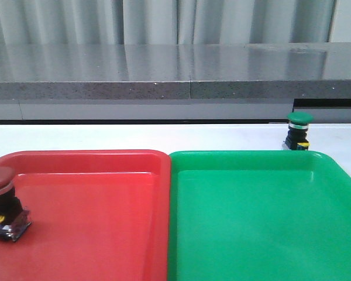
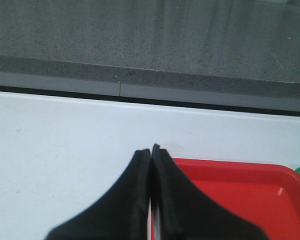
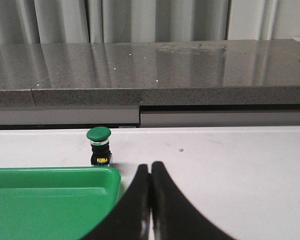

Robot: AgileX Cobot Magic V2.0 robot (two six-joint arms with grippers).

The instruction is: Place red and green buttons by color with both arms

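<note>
The red button stands inside the red tray at its left edge, slightly tilted. The green button stands upright on the white table just behind the green tray, near its far right corner; it also shows in the right wrist view. My left gripper is shut and empty, over the table at the red tray's far corner. My right gripper is shut and empty, beside the green tray's corner, apart from the green button. Neither arm shows in the front view.
The two trays lie side by side and touch in the middle. A grey stone counter with a dark gap beneath runs along the back of the white table. Curtains hang behind.
</note>
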